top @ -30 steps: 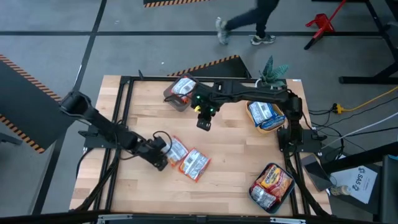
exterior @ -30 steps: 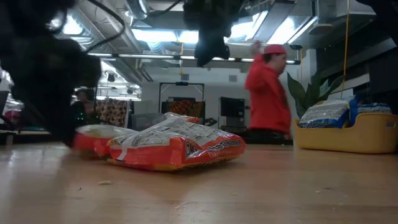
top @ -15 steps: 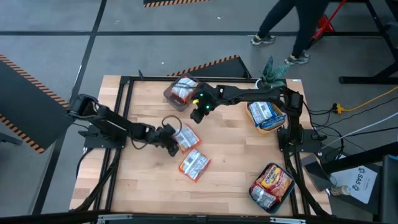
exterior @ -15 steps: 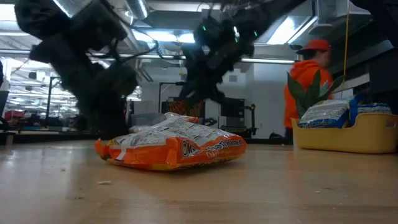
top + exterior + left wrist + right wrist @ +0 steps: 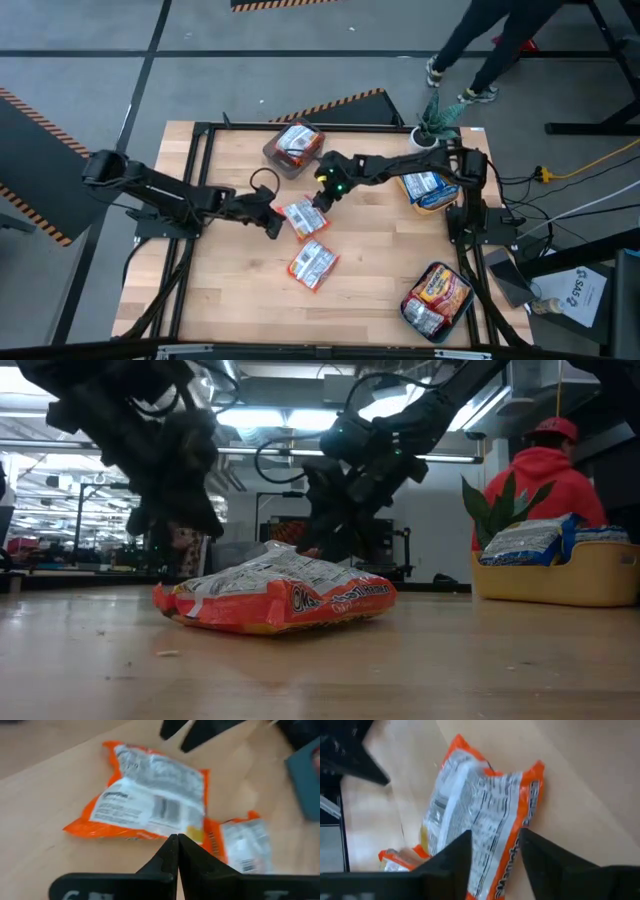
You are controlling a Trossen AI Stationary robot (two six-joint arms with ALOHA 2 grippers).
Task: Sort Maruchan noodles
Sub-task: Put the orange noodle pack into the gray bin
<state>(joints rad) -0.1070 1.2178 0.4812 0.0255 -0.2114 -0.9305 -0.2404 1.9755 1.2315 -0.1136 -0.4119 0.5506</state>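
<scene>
While resting on the bare wooden surface point(image 5: 370, 250), lies mid-table as a flat orange-and-white crinkly noodle packet point(image 5: 303, 218), a second orange packet point(image 5: 313, 264) just beside it nearer the front edge. Reaches in from the far right as the right end effector point(image 5: 321, 198), fingers parted narrowly above the first packet's edge, perhaps just touching it. Sits pressed shut and empty at that packet's opposite side as the left end effector point(image 5: 271, 222). Elsewhere, more packets in a grey bin point(image 5: 290, 146), yellow bin point(image 5: 428, 187) and front-right tray point(image 5: 437, 297).
</scene>
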